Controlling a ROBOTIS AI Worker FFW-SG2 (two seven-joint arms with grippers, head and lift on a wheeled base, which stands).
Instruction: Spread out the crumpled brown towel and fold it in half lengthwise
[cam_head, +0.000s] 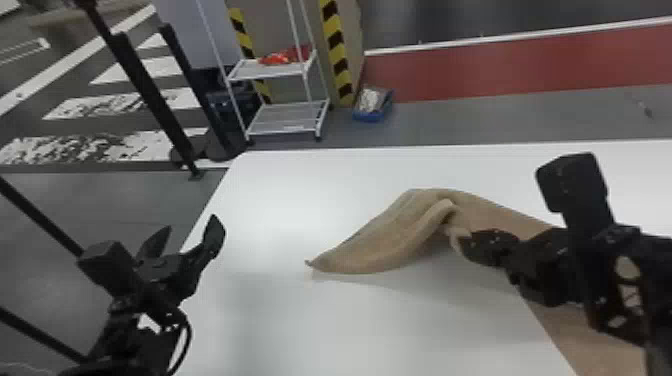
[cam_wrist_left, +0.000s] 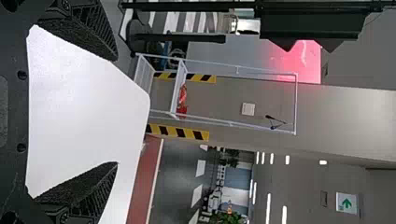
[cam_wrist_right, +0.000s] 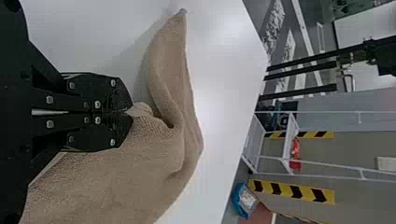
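Could lose the brown towel (cam_head: 385, 240) on a hard pull: looks held by only a small tuft near an edge, pinched tight in the right end effector (cam_wrist_right: 129, 112). Might also slide it whole across the worktop (cam_head: 280, 195) instead of opening it, for want of an anchor at the pointed corner. Could trap the rolled ridge beside the grip if lowered without pulling taut first; would leave a lump and skew the lengthwise fold. Could rub or snag on the stretch running under the right arm (cam_head: 592, 230) if swung low.

Can't count on a second hold for now: have the left end effector (cam_wrist_left: 116, 111) empty and spread wide, off to the left of the towel.

Looks tan-brown, soft and fuzzy, still far from flat as judged. Lies on the worktop from about the middle over to the right side, tapering to a point toward the left. Is raised by the grip, casting a shadow below, bunched into a curled ridge and a few soft creases. Looks smoother farther right. Can't make out all corners.
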